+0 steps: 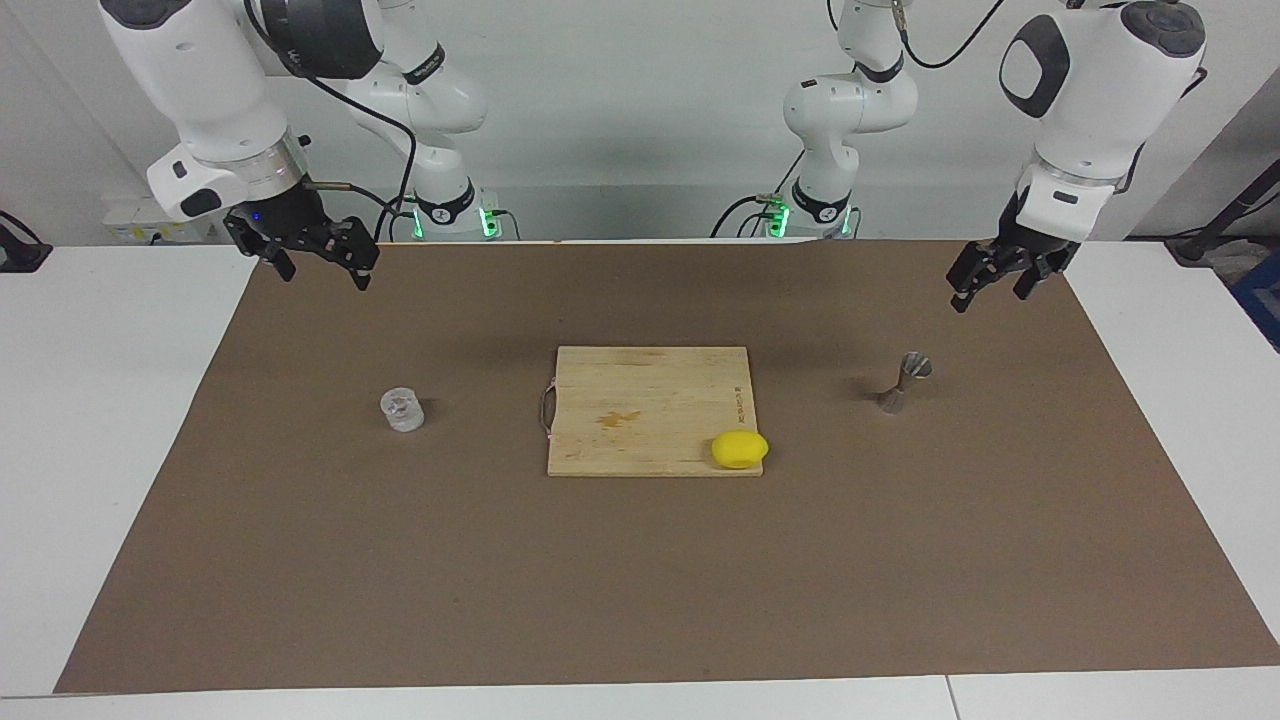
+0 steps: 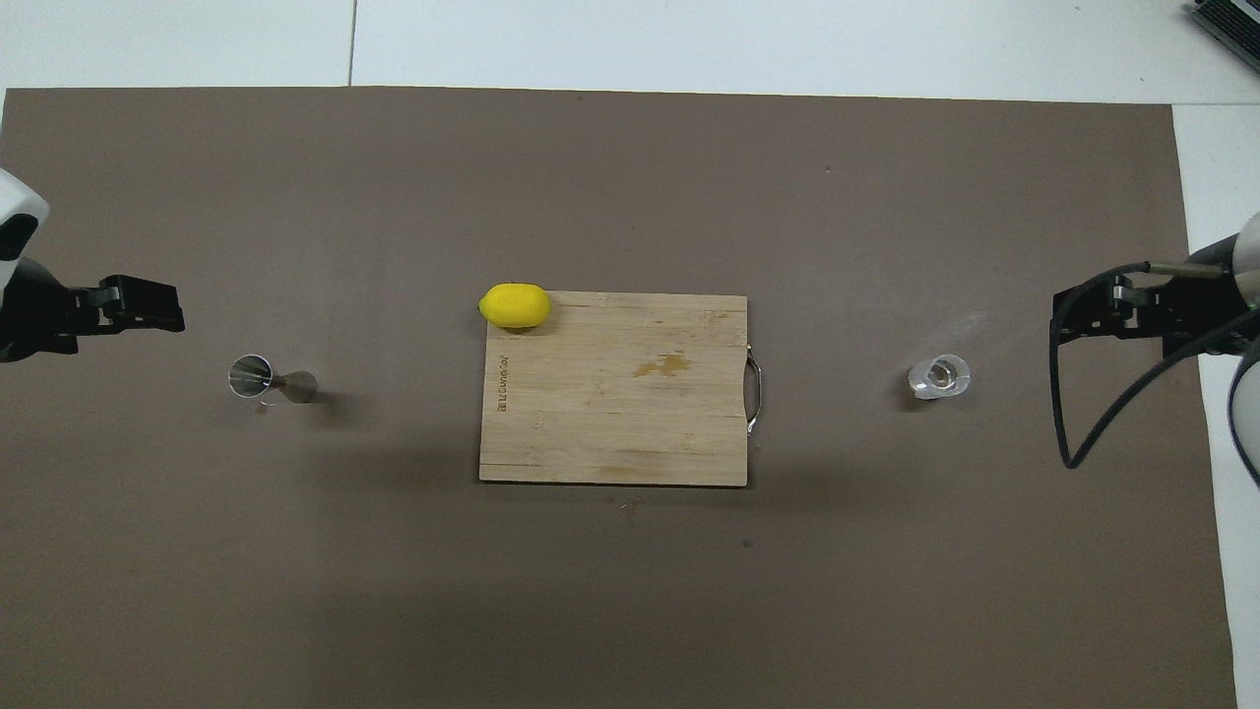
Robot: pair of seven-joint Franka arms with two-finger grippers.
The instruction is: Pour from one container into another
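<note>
The clear cup [image 1: 402, 409] is a squat little thing with thick see-through walls, standing upright on the brown mat [image 1: 640, 580] toward the right arm's end of the bench [image 1: 110, 420]. Way over toward the left arm's end sits the jigger [image 1: 905, 381], dull grey metal, two cones pinched at a narrow waist, standing with one open mouth up. Between them is a pale wooden cutting board [image 1: 640, 400] with visible grain, a faint stain and a thin metal handle on the cup's side. A smooth yellow lemon [image 1: 740, 449] sits on the board's corner farthest from the robots, on the jigger's side. The right claw [image 1: 318, 262] hangs in the air over the mat's edge near the cup's end, fingers apart and holding nothing. The left claw [image 1: 990, 285] hangs above the mat near the jigger, also empty, fingers wide apart. The mat is matte and flat, the bench white, with a plain white wall past the arm bases.
</note>
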